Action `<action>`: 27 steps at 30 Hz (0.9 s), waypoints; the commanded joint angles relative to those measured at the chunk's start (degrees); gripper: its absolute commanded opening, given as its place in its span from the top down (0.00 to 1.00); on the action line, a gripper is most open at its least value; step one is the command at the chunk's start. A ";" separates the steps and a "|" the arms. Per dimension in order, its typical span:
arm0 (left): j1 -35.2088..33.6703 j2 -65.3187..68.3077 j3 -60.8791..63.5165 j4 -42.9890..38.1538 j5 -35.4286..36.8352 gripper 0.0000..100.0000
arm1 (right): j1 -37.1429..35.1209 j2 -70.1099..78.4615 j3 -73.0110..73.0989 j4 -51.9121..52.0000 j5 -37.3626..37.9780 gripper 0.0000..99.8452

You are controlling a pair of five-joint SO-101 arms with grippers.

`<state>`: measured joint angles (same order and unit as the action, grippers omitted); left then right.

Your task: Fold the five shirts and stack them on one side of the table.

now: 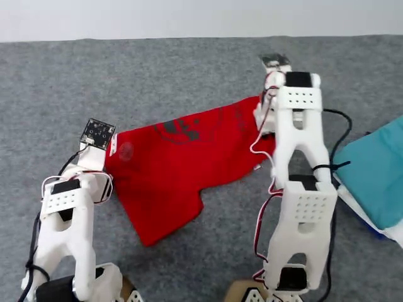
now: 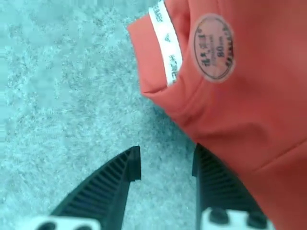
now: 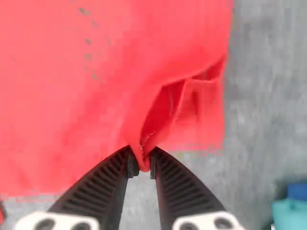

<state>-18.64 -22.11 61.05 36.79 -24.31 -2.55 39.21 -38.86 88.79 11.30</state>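
A red shirt (image 1: 176, 163) lies partly folded on the grey table, its collar end toward the left arm. In the left wrist view my left gripper (image 2: 165, 165) is open just off the collar edge of the red shirt (image 2: 230, 96), with a white neck tag (image 2: 168, 48) and a round label (image 2: 213, 45) visible; one finger (image 2: 218, 187) rests by the cloth, nothing between the fingers. My right gripper (image 3: 141, 165) is shut on a pinched fold of the red shirt (image 3: 96, 86) at its hem end, and in the high view the right gripper (image 1: 264, 123) sits at the shirt's right edge.
A folded teal shirt (image 1: 374, 173) lies on a stack at the table's right edge, close to the right arm (image 1: 299, 189). Bare grey felt (image 1: 157, 75) stretches behind and to the left of the red shirt.
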 commanded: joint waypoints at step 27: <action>2.02 -1.32 0.31 -2.55 0.09 0.82 | -11.21 -13.05 -6.95 -15.87 9.41 0.99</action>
<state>-17.05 -22.11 61.67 35.38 -24.22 -12.40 31.21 -40.35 74.02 20.09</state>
